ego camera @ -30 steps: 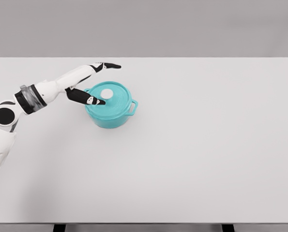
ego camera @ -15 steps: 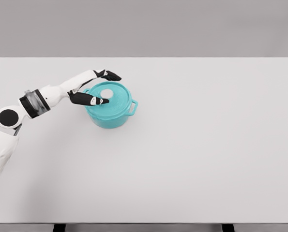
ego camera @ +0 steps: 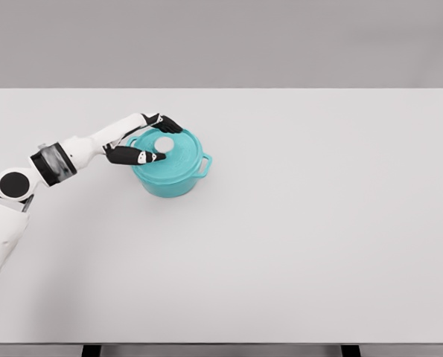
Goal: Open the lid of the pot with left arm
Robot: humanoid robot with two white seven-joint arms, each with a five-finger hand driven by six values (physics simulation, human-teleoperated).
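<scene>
A robot's left hand [ego camera: 145, 140] reaches over a teal pot [ego camera: 171, 165] on a white table [ego camera: 295, 223].

The pot sits left of the table's middle, toward the far side, its teal lid [ego camera: 173, 152] on and 1 side handle [ego camera: 205, 163] pointing right. The hand comes from the left; its dark fingers [ego camera: 165, 124] and thumb [ego camera: 135, 156] are spread on either side of the lid's white knob [ego camera: 164, 143], lying over the lid's left part. I cannot tell whether they touch the knob.

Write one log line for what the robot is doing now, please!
phase: reaching for knob | left hand: open, fingers either side of white knob | lid: on teal pot | right arm: unseen
</scene>
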